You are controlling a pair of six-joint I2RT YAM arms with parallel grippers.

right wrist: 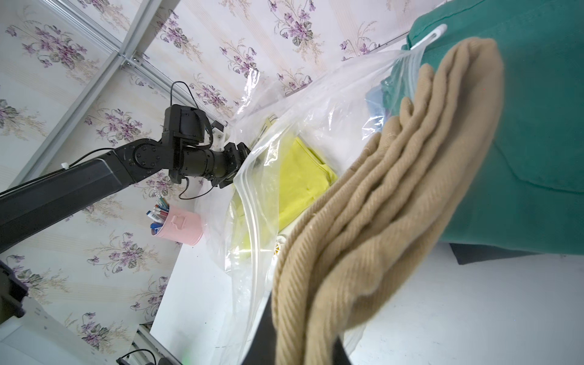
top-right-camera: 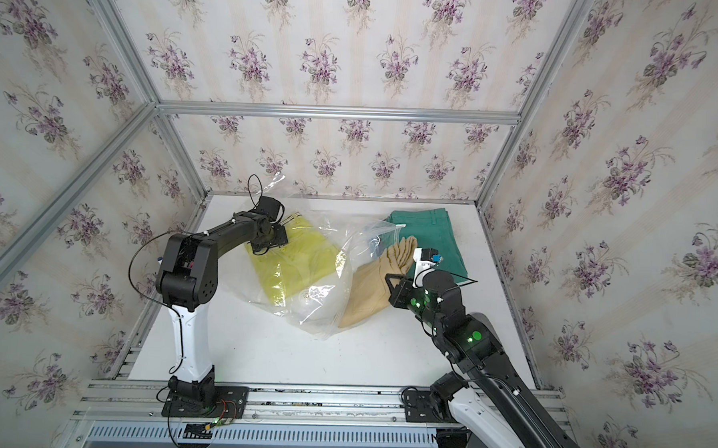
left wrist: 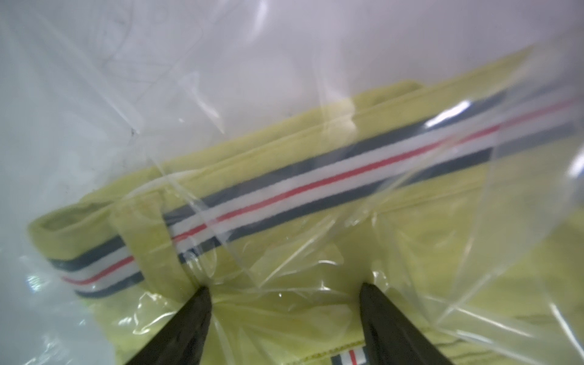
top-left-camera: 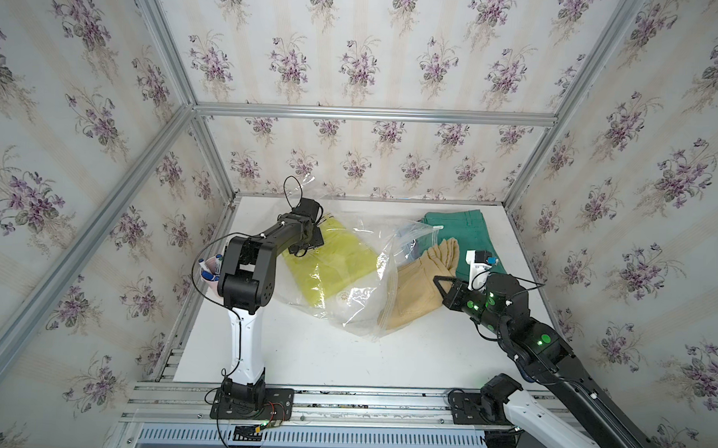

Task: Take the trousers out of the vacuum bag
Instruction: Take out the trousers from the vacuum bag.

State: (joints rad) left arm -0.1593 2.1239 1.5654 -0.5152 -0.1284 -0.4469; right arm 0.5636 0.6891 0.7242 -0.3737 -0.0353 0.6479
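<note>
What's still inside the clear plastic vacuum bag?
Bright yellow trousers with a striped waistband lie inside the clear plastic vacuum bag; light blue cloth shows by its zip edge. Anything under the yellow pair is covered.

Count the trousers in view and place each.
3: yellow trousers inside the vacuum bag by the left gripper; tan trousers in the shut right gripper; green trousers on the table; blue cloth at the bag's mouth may be another.
</note>
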